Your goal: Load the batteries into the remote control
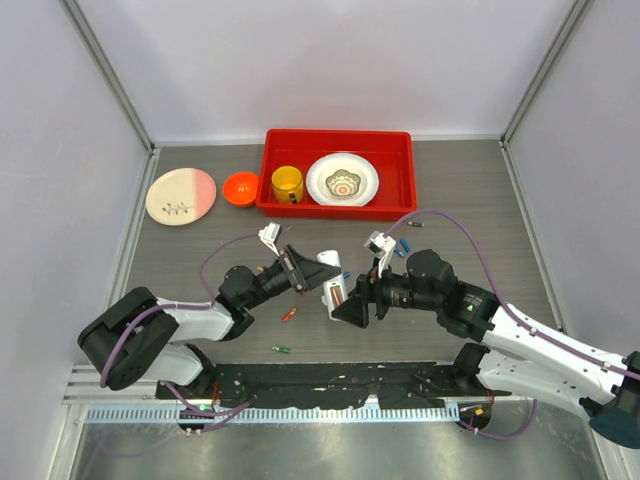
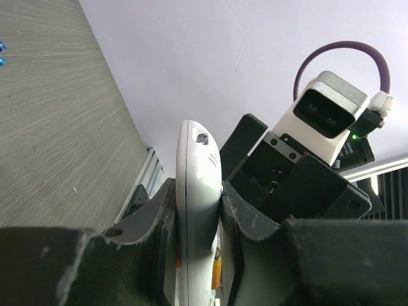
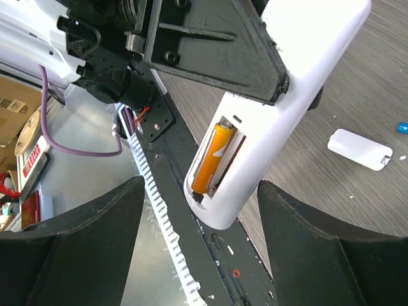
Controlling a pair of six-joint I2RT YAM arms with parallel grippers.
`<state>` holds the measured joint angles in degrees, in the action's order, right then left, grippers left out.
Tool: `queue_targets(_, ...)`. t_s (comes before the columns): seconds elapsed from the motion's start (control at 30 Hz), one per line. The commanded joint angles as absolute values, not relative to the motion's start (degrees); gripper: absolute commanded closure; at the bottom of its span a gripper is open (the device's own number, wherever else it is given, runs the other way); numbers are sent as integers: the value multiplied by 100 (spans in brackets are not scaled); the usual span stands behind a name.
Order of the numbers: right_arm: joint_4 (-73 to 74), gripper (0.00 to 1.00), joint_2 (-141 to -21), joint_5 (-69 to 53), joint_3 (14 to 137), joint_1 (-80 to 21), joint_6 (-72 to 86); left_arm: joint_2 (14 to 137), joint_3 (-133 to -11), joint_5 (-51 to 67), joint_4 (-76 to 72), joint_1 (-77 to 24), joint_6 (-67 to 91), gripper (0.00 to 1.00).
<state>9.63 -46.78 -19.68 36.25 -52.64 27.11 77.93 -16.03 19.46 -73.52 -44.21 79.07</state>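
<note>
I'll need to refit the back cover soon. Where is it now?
In the right wrist view the back cover lies flat on the table, right of the raised remote control, just below a blue battery.

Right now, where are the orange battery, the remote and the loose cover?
orange battery (image 3: pixel 210 159): right wrist view, its middle.
remote (image 3: pixel 309 60): right wrist view, white body.
loose cover (image 3: pixel 359 148): right wrist view, its middle.
</note>
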Motion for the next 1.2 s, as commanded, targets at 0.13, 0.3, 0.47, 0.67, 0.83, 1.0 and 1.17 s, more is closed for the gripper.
queue_targets(0.13, 1046, 23, -4368, -880, 4034, -5221, 2900, 7822, -1644, 1916, -8859, -4438, 7849, 100)
queue_targets(0.3, 1125, 24, -4535, -370, 4069, -5186, 3146, 7814, -1644, 1986, -8859, -4447, 7875, 100)
queue_targets(0.47, 1072, 25, -4649, -220, 4069, -5080, 3278, 7787, -1635, 2013, -8859, -4447, 7884, 100)
queue_targets(0.67, 1028, 25, -4790, -272, 4061, -4992, 3340, 7805, -1661, 2057, -8859, -4447, 7892, 100)
queue_targets(0.83, 1002, 25, -4904, -351, 4043, -4940, 3357, 7813, -1670, 2057, -8859, -4447, 7884, 100)
queue_targets(1.0, 984, 25, -4852, -299, 3973, -4931, 3410, 7822, -1644, 2048, -8859, -4447, 7884, 100)
queue_targets(1.17, 984, 25, -4676, -220, 4051, -4904, 3506, 7848, -1635, 2039, -8859, -4447, 7884, 100)
